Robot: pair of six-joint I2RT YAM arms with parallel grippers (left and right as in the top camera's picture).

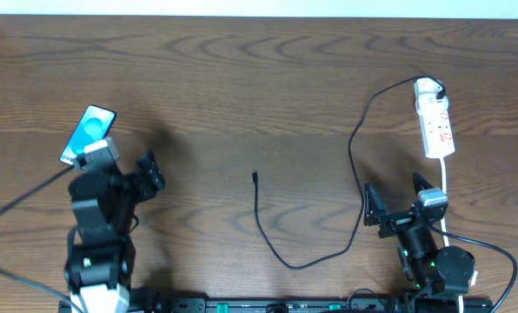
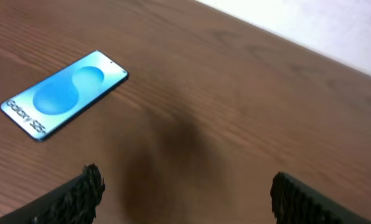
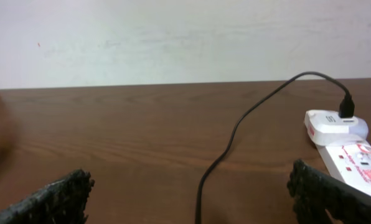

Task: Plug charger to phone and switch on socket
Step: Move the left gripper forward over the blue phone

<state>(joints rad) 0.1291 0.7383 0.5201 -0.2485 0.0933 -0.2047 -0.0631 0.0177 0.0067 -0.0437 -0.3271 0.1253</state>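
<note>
The phone (image 1: 87,132) lies flat at the left of the table, blue screen up; in the left wrist view (image 2: 64,93) it sits ahead and to the left. My left gripper (image 1: 148,171) is open and empty, right of the phone. The charger cable (image 1: 276,248) runs from its free plug (image 1: 255,176) at mid-table round to a white adapter on the socket (image 1: 435,126) at the far right. It crosses the right wrist view (image 3: 235,134), where the socket (image 3: 350,152) shows at the right. My right gripper (image 1: 391,204) is open and empty, above the table, just right of the cable.
The socket's thick white cord (image 1: 444,187) runs toward the front edge, passing my right arm. A pale wall (image 3: 173,37) stands beyond the table's far edge.
</note>
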